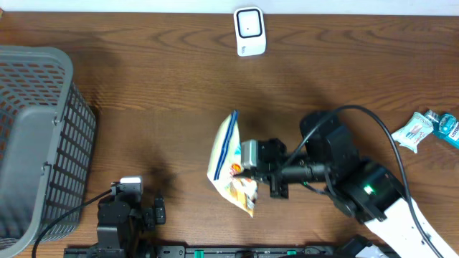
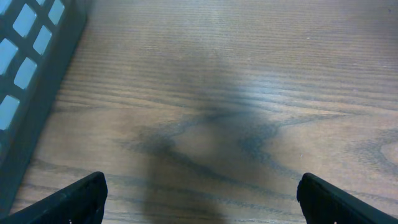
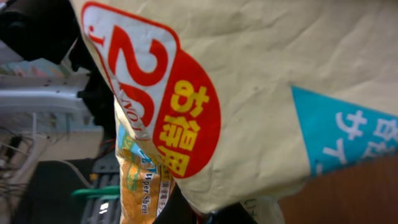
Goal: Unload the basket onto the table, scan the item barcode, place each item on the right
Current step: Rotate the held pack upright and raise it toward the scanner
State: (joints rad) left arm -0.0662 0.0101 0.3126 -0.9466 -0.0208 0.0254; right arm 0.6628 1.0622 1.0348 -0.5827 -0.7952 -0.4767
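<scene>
At the left edge, a grey basket (image 1: 36, 136) is sitting on the worktop (image 1: 165, 86). Just right of it, on the near side, your left gripper (image 2: 199, 202) is hanging over bare wood with its fingers spread wide, gripping nothing. Toward the middle, your right gripper (image 1: 252, 170) is clamping the bag of wiper sheets, whose cream side and red sticker (image 3: 180, 118) are filling the right wrist view. The white scanner (image 1: 249, 31) is standing at the far edge, well apart from the bag. Blue-and-white packets (image 1: 419, 129) are lying at the right edge.
</scene>
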